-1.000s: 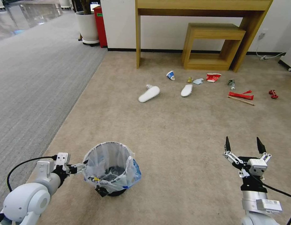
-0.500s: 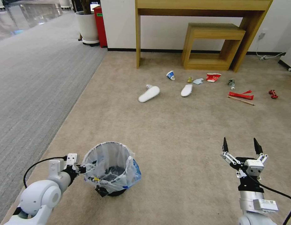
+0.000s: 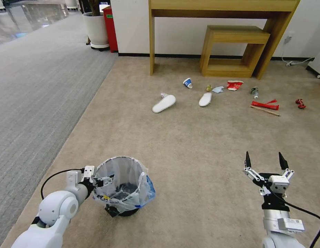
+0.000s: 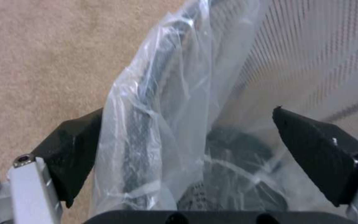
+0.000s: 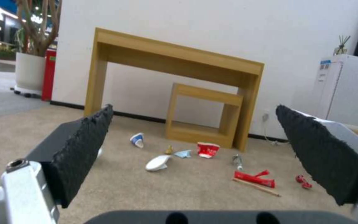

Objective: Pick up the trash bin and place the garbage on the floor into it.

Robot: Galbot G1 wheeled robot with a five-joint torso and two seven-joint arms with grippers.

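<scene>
The trash bin, small, black and lined with a crinkly clear bag, stands on the beige carpet near me. My left gripper is open at its left rim. In the left wrist view the bagged rim sits between the spread fingers of the left gripper, one inside and one outside. The garbage lies far ahead: two white slippers, a blue-white cup, a red-white bowl, a mask, a bottle, a red wrapper, a stick. My right gripper waits open at the right.
A tall wooden desk with a low wooden shelf under it stands against the wall behind the litter. A white plant pot and a red box are at the back left. Grey carpet runs along the left.
My left gripper has moved right, from just outside the bin to straddling its rim. The right gripper dropped slightly a second ago and has held still since.
</scene>
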